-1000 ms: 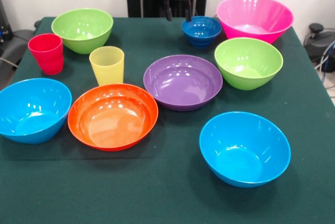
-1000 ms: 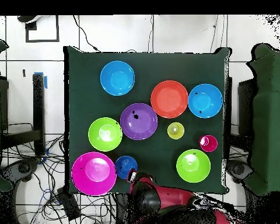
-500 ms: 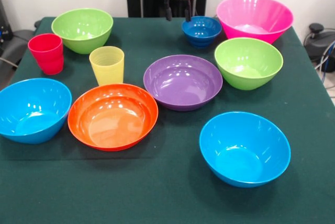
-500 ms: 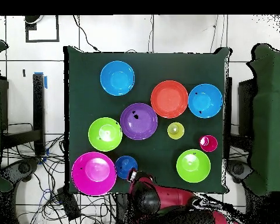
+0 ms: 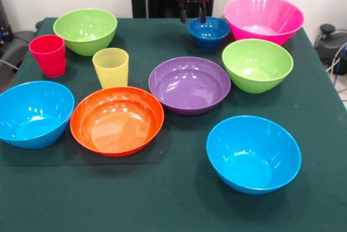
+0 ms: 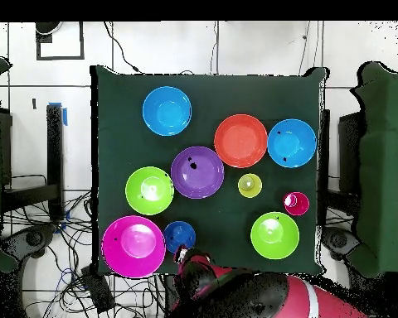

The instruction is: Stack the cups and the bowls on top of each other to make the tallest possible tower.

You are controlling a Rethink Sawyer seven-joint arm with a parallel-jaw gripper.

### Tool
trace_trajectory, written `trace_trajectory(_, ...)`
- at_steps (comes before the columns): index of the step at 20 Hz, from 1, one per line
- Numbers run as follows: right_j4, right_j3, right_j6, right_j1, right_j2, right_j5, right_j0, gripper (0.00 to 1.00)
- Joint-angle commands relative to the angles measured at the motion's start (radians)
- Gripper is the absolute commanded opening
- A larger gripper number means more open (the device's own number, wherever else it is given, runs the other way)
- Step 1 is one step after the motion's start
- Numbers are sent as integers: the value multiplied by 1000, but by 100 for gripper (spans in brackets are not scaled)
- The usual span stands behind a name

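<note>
My gripper hangs open and empty over the table's far edge, just above the left rim of the small dark blue bowl. The big pink bowl stands to that bowl's right. Two lime green bowls, a purple bowl, an orange bowl and two light blue bowls stand apart on the cloth. The red cup and the yellow cup stand upright at the left. Nothing is stacked; no tower is in view. From overhead, the gripper is beside the dark blue bowl.
The dark green cloth covers the whole table. Cables and black equipment lie off the right edge. In the overhead view chairs flank both sides of the table.
My gripper has shifted to the right in the front view, closer to the dark blue bowl. The arm has shifted in the overhead view. No bowl or cup has moved.
</note>
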Motion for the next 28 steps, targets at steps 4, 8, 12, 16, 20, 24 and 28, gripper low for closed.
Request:
trace_trajectory(4, 48, -127, 164, 56, 52, -63, 38, 100)
trace_trajectory(8, 71, -131, 171, 54, 22, -66, 66, 0)
trace_trajectory(12, 70, -131, 174, 57, -2, -103, 85, 0)
trace_trajectory(16, 72, -126, 180, 52, -8, -118, 88, 0)
trace_trajectory(20, 84, -128, 183, 48, -10, -111, 91, 0)
trace_trajectory(24, 89, -127, 184, 45, -8, -105, 89, 0)
trace_trajectory(28, 92, -127, 185, 42, -16, -96, 84, 0)
